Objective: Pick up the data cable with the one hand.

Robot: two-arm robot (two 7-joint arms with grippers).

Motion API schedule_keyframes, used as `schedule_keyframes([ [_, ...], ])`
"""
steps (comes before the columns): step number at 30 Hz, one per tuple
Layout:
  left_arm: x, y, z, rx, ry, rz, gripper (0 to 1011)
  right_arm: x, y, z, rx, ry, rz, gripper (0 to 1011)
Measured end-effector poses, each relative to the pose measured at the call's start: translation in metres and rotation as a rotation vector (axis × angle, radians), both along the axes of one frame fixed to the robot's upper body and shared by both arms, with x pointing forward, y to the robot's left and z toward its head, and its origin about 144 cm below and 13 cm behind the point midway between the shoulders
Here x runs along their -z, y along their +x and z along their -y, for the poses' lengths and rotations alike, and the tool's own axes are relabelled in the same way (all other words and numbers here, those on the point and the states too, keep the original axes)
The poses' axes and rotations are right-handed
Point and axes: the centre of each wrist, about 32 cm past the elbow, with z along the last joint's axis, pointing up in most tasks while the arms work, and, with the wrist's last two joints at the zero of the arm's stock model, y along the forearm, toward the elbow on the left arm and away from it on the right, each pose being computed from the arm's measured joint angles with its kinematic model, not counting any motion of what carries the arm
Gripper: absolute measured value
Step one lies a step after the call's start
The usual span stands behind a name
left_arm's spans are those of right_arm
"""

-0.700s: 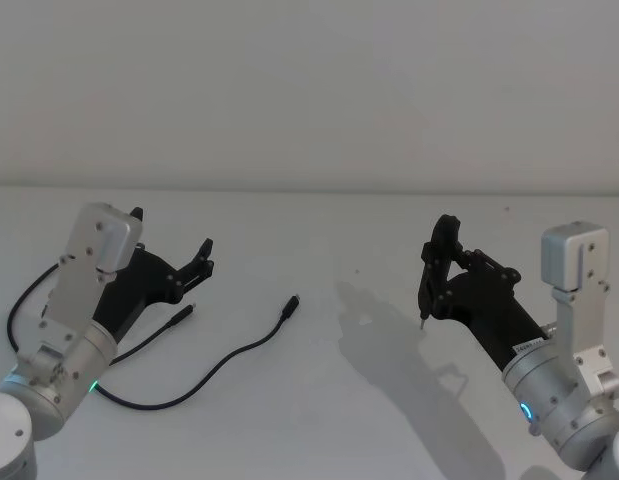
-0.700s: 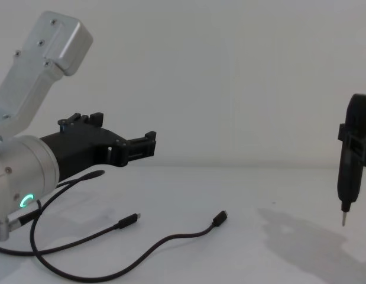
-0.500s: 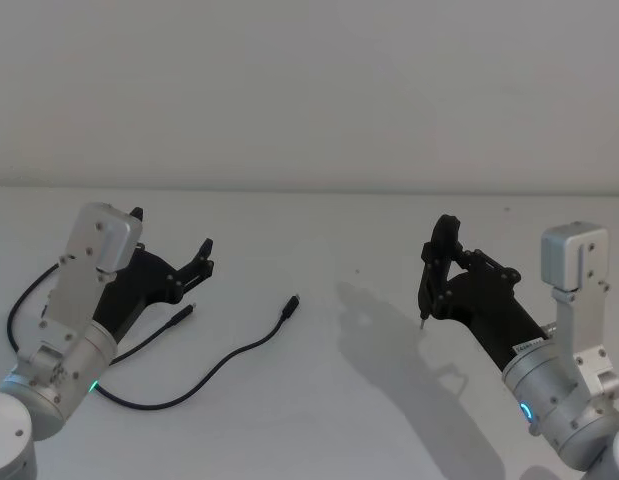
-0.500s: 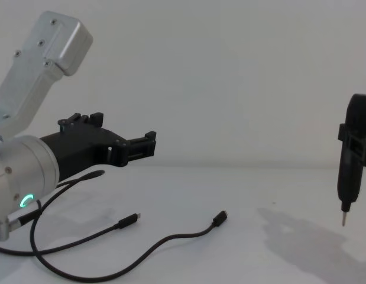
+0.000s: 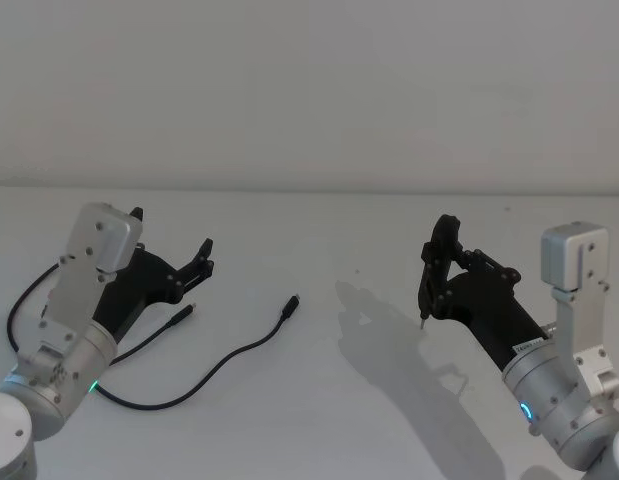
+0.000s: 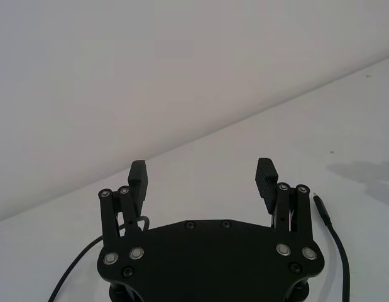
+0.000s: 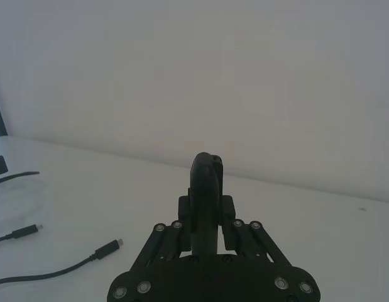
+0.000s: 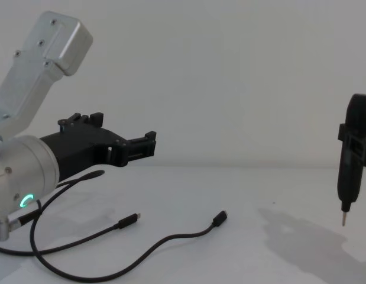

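The left gripper (image 5: 171, 230) hangs over the table (image 5: 309, 225) toward its left edge, its fingers (image 6: 139, 170) wide apart and holding nothing. It is clear of the surface and apart from the cable (image 5: 229, 357).

The cable lies flat on the left half of the table. One plug (image 5: 293, 301) points toward the middle. From there the line bends down toward the near left corner and doubles back, so the second plug (image 5: 185, 314) lies just beside and below the open gripper.

The right gripper (image 5: 441, 268) is parked over the right side, clamped on an upright stick tool (image 7: 206, 182).

The main risk is a missed grab. The cable is thin and lies flat against the table, so flat jaws coming down a little high would probably close on air. If they come down too low, they may scrape the surface instead.

Another stretch of the cable (image 5: 25, 292) loops near the left edge, close to the cable's bend. A descent aimed there could catch the wrong stretch or tangle the two.

Part of the cable runs under the silver wrist, which could pin it as the arm lowers.

A grip far from either plug may let the slack line slide through the jaws on the lift. The nearer plug looks like the safer place to grip.
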Motion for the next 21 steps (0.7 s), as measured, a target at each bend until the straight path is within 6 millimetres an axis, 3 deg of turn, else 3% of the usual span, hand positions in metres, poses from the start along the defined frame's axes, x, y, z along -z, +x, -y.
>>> schedule_keyframes([
  [21,0.0,0.0,0.0,0.0,0.0,0.0,1001,0.0,0.0,0.0,0.0,0.0,0.0,275],
])
